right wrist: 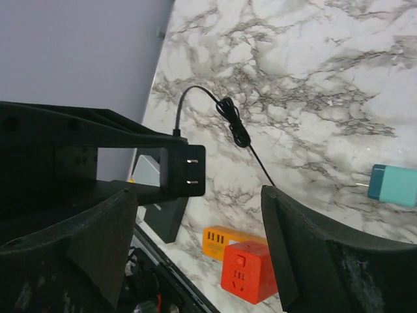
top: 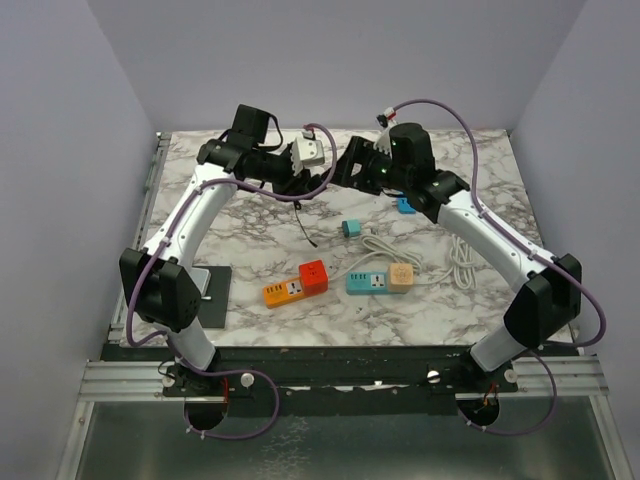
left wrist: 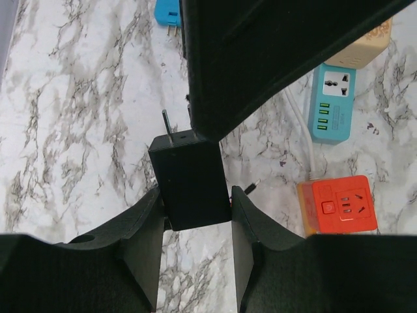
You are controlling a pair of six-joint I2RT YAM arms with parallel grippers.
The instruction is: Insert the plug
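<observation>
Above the marble table (top: 250, 240), the left end effector (left wrist: 196, 199) clamps the black plug (left wrist: 187, 171); the right end effector (right wrist: 199, 205) gapes apart.

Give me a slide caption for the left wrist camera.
Left gripper clamps the black plug above the marble table, orange socket cube and teal power strip nearby.

the left gripper (top: 312, 183) and right gripper (top: 348, 170) are facing each other at the table's (top: 250, 235) 12 o'clock, a black cord (top: 303, 222) trailing toward 6. an orange power strip (top: 297, 282) is lying at 7 o'clock, a teal power strip (top: 380, 281) at 5.
</observation>
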